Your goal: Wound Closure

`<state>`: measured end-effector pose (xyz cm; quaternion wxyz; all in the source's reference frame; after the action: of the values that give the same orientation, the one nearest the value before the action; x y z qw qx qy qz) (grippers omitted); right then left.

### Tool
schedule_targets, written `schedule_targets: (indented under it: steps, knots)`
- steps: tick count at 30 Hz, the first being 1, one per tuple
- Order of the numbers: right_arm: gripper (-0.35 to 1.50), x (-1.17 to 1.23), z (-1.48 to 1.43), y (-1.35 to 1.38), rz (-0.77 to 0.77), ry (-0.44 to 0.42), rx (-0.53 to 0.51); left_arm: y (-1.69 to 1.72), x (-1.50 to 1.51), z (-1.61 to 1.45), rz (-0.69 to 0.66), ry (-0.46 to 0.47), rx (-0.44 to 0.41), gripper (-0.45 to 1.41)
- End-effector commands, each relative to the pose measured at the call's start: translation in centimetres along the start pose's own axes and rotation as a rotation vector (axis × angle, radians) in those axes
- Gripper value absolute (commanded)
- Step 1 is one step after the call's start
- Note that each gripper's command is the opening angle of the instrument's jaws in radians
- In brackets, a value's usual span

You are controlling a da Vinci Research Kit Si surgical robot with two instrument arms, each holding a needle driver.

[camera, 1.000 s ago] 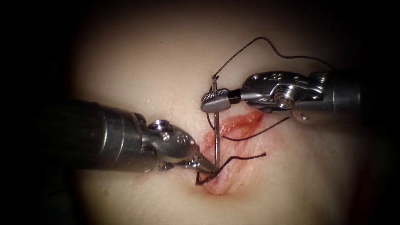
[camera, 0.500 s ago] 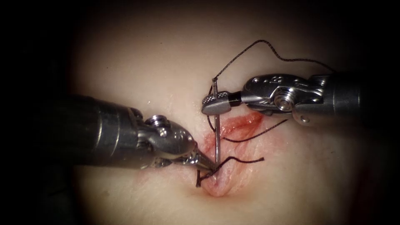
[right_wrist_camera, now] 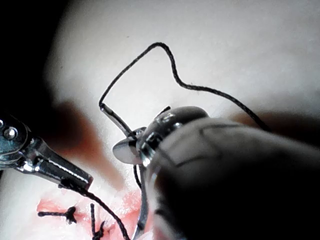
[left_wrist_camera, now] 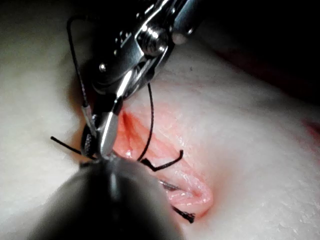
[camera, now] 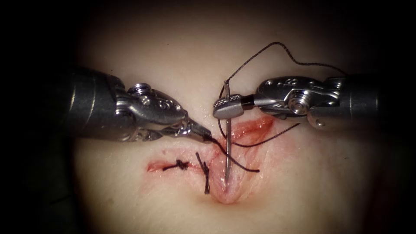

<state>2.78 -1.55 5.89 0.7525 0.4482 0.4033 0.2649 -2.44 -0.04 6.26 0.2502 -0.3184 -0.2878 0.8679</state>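
Left tool (camera: 207,137), at 9 o'clock of the cut (camera: 227,190), is clenched on a thread (camera: 236,163) end that trails toward 4 o'clock. A knot (camera: 180,165) sits at 8 o'clock.

Right tool (camera: 225,107), entering from 3 o'clock, grasps the needle (camera: 226,151) near its swaged end. The needle hangs upright, tip at the open cut; whether it enters the tissue (camera: 173,69) I cannot tell.

Risks:
- a hard pull on the short end could tear the tissue edge
- slack thread looping at 1 o'clock could snag the needle
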Motion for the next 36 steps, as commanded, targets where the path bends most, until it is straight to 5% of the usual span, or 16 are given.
schedule_targets:
  steps: [1,13,36]
  knots:
    - [-0.35,0.03,0.13,0.01,0.032,-0.007,0.037,-0.01,0.01,0.08,0.000,-0.002,-0.001,-0.06]
    - [-0.35,0.02,0.21,-0.14,0.172,0.040,0.224,0.04,0.01,0.11,0.009,-0.008,-0.007,-0.13]
    - [-0.35,-0.26,0.31,-0.37,0.357,0.007,0.308,0.08,0.02,0.12,0.012,-0.009,-0.010,-0.21]
